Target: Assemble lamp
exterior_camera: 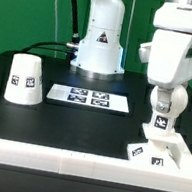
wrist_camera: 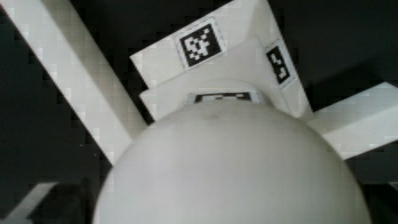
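Note:
My gripper [exterior_camera: 161, 113] hangs at the exterior view's right and is shut on the round white bulb [exterior_camera: 161, 123]. It holds the bulb upright just above the small square base [exterior_camera: 149, 154], which lies in the corner of the white frame. In the wrist view the bulb [wrist_camera: 222, 165] fills the lower half between my fingers. The tagged base [wrist_camera: 222, 72] shows beyond it. The white cone shade [exterior_camera: 24, 78] stands at the exterior view's left, far from the gripper.
The marker board [exterior_camera: 88, 99] lies mid-table. A white frame wall [exterior_camera: 63, 160] runs along the front and up the right side [exterior_camera: 190, 150]; its rails [wrist_camera: 80, 70] cross the wrist view. The arm's base [exterior_camera: 100, 44] stands at the back.

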{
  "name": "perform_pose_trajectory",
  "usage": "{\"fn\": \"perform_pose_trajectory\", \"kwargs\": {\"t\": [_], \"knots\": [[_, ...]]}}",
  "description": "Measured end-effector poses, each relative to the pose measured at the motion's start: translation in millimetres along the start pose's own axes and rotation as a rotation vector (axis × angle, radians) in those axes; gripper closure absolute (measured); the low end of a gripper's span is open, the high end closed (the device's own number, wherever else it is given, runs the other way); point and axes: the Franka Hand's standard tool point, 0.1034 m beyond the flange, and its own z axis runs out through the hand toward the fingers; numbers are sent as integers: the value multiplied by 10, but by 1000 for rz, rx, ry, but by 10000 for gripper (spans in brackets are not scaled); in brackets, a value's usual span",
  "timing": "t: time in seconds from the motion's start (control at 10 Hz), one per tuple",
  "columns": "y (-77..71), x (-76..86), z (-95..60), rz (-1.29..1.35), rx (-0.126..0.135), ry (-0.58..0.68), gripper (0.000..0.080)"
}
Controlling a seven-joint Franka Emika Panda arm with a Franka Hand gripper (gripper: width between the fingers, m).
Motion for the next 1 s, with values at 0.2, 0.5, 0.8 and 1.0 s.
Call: {"fn": "perform_pose_trajectory", "kwargs": {"t": [0.2, 0.5, 0.8, 1.0], "knots": [[7, -18, 9, -87, -10, -19, 101], [13, -31, 12, -93, -10, -20, 225], [31, -62, 13, -13, -10, -18, 225], [31, -57, 12, 188, -12, -14, 225]]}}
